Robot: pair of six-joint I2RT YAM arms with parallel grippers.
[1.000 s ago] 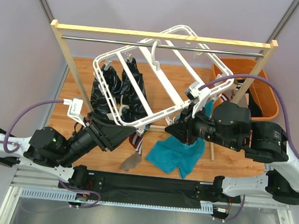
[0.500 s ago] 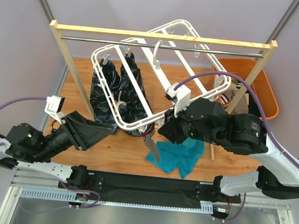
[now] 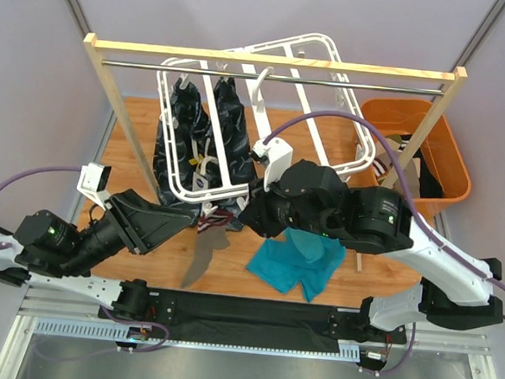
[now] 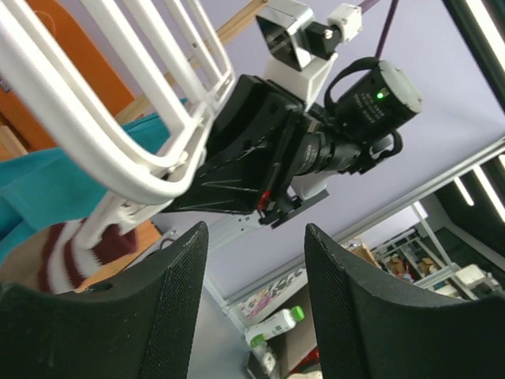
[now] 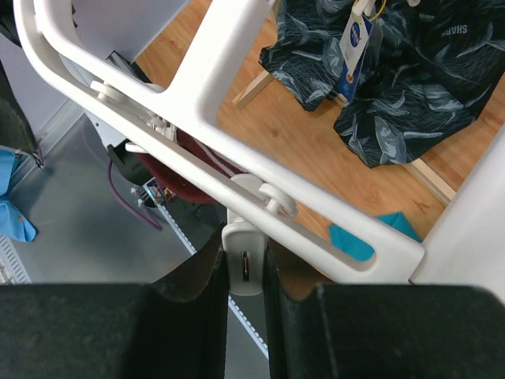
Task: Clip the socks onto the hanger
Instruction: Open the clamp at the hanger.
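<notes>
The white hanger (image 3: pixel 266 125) hangs tilted from the rack's rail. My right gripper (image 3: pixel 247 213) is at its near edge, shut on one of its small white clips (image 5: pixel 246 267). A striped sock (image 3: pixel 201 254) with a red-and-white cuff dangles just left of that clip, its cuff (image 5: pixel 180 183) dark red below the frame (image 5: pixel 237 75). A teal cloth (image 3: pixel 296 258) lies on the wooden board. My left gripper (image 3: pixel 193 219) points at the hanging sock from the left. It (image 4: pixel 256 308) is open with nothing between its fingers, beside the hanger (image 4: pixel 102 134) and the striped cuff (image 4: pixel 71 251).
A wooden rack (image 3: pixel 279 59) with a metal rail (image 3: pixel 364 85) spans the back. Dark patterned cloth (image 3: pixel 195 138) hangs from the hanger's far left. An orange basket (image 3: pixel 448 181) with more fabric stands at the right, behind the rack's right post (image 3: pixel 430 124).
My right arm has swung left, pulling the hanger's near edge and the dangling striped sock with it. The left arm drew back to the left early on, then held still.
</notes>
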